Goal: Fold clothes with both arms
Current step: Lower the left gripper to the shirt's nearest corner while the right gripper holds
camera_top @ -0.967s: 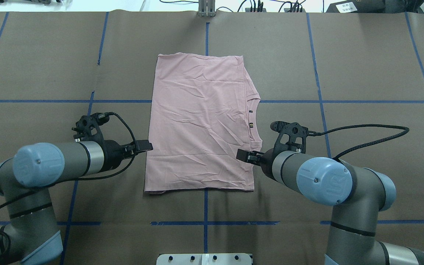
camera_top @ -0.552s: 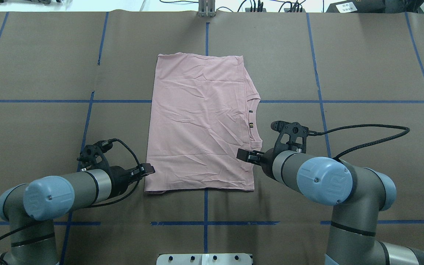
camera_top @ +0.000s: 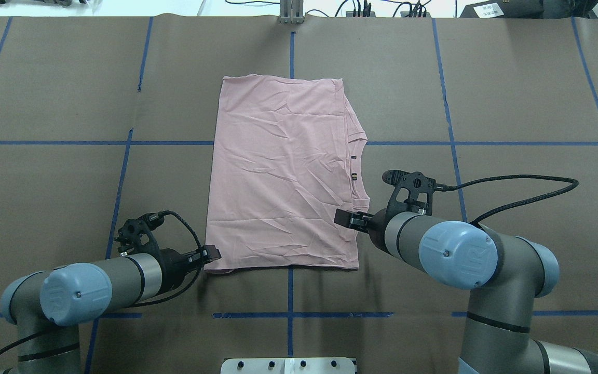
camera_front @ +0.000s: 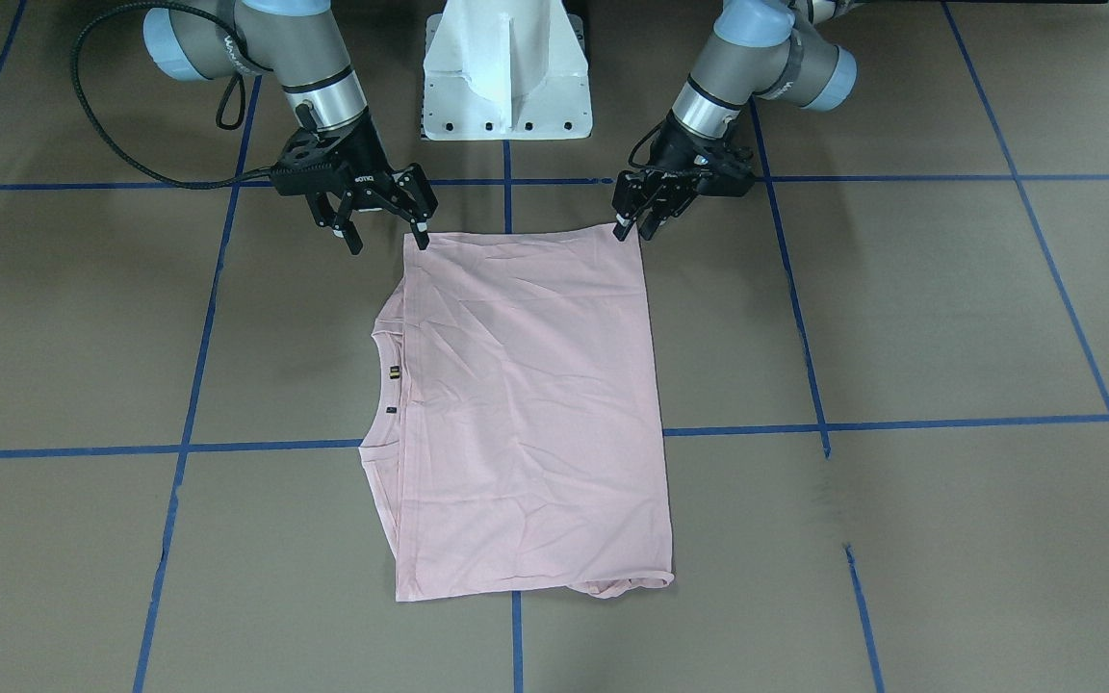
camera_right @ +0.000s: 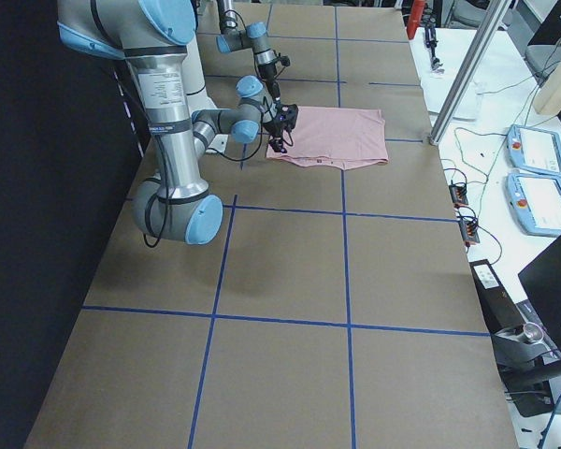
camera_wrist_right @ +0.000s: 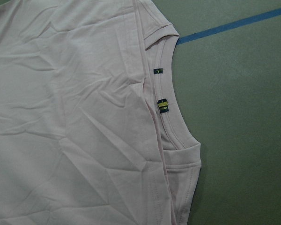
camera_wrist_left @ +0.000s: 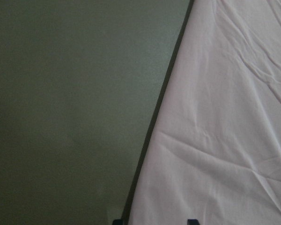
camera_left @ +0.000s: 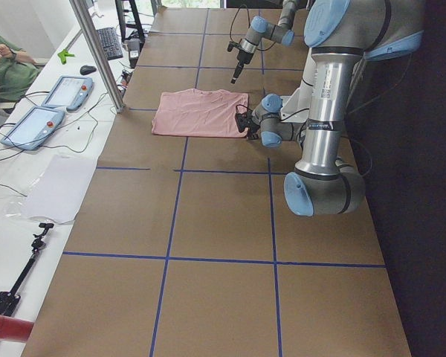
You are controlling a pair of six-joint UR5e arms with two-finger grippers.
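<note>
The pink T-shirt (camera_top: 281, 176) lies folded into a flat rectangle at the centre of the table (camera_top: 512, 104). In the front-facing view the right gripper (camera_front: 387, 237) — upper left of the frame — is spread wide, one tip by the shirt's corner. The left gripper (camera_front: 633, 229), upper right, is parted more narrowly at the opposite corner.

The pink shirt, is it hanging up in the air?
No, the pink shirt lies spread out flat on the brown table, and nothing is lifting it.
</note>
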